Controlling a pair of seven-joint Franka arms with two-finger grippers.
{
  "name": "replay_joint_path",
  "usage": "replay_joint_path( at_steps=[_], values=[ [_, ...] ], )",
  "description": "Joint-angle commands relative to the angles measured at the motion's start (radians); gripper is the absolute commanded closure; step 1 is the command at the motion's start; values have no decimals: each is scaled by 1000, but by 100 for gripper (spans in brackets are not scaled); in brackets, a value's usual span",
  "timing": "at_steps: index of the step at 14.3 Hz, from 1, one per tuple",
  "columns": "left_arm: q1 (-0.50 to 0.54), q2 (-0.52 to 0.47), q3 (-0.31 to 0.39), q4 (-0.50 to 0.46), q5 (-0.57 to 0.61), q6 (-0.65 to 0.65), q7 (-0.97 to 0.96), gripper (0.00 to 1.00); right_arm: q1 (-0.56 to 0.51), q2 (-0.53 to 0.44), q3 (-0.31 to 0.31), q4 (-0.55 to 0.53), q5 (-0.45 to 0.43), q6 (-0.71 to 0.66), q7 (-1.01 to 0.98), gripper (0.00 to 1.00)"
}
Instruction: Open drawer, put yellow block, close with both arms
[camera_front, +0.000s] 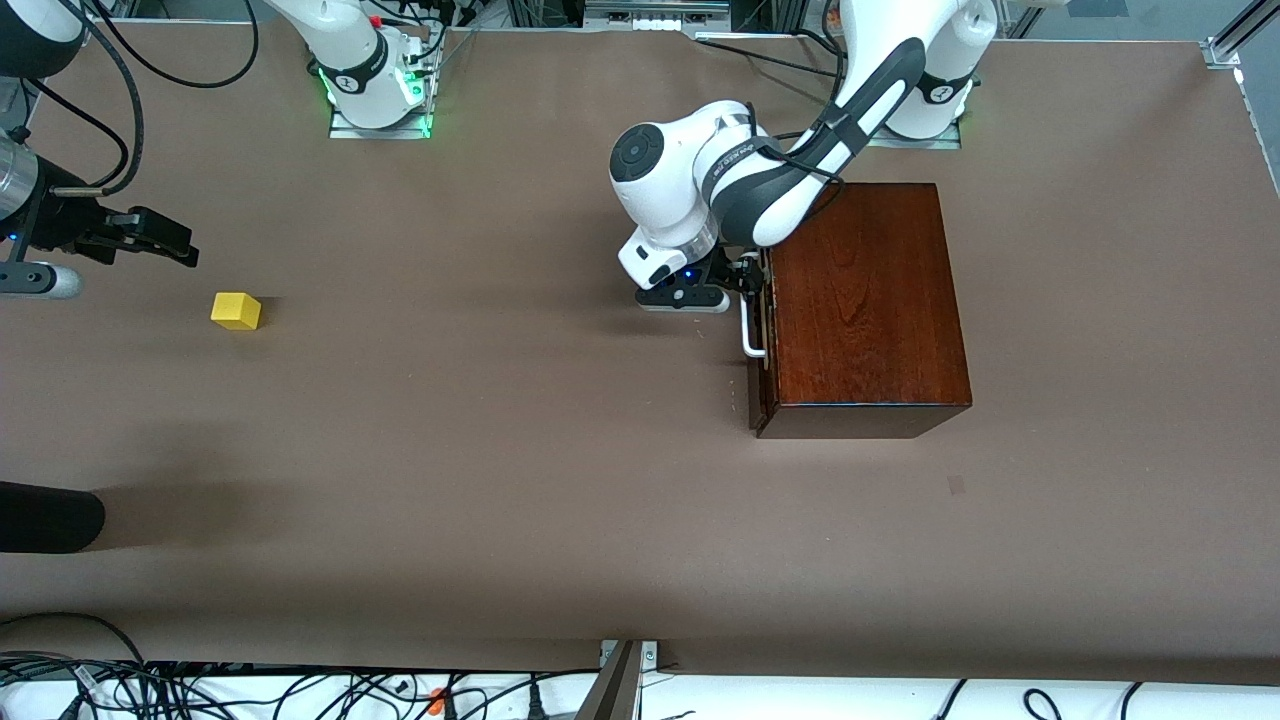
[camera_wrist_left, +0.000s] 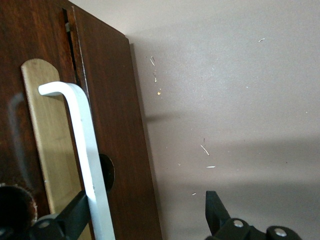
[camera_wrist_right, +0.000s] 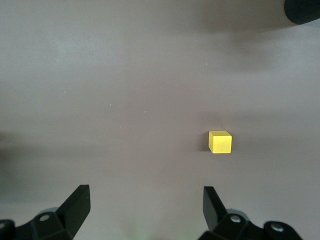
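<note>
The dark reddish-brown wooden box (camera_front: 865, 300) stands toward the left arm's end of the table. Its drawer (camera_front: 764, 330) faces the right arm's end and looks shut or only a crack open. My left gripper (camera_front: 742, 283) is at the white U-shaped handle (camera_front: 750, 330). In the left wrist view the gripper (camera_wrist_left: 147, 215) is open, with the handle (camera_wrist_left: 85, 150) between its fingers, against one finger (camera_wrist_left: 75, 220). The yellow block (camera_front: 236, 311) lies on the table at the right arm's end. My right gripper (camera_front: 165, 238) hangs open and empty over the table beside the block (camera_wrist_right: 220, 142).
A brass plate (camera_wrist_left: 47, 150) lies under the handle on the drawer front. A dark rounded object (camera_front: 50, 517) juts in at the right arm's end, nearer to the front camera than the block. Cables (camera_front: 200, 690) run along the table's front edge.
</note>
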Motion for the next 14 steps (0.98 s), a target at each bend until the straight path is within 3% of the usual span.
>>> replay_joint_path(
  at_steps=[1, 9, 14],
  values=[
    [-16, 11, -1, 1, 25, 51, -34, 0, 0, -3, -2, 3, 8, -4, 5, 0],
    [-44, 45, -4, 17, 5, 181, -84, 0, 0, -3, -2, 3, 8, -4, 5, 0],
    [-70, 73, -4, 63, -4, 191, -98, 0, 0, -3, -2, 3, 8, -5, 5, 0]
  ],
)
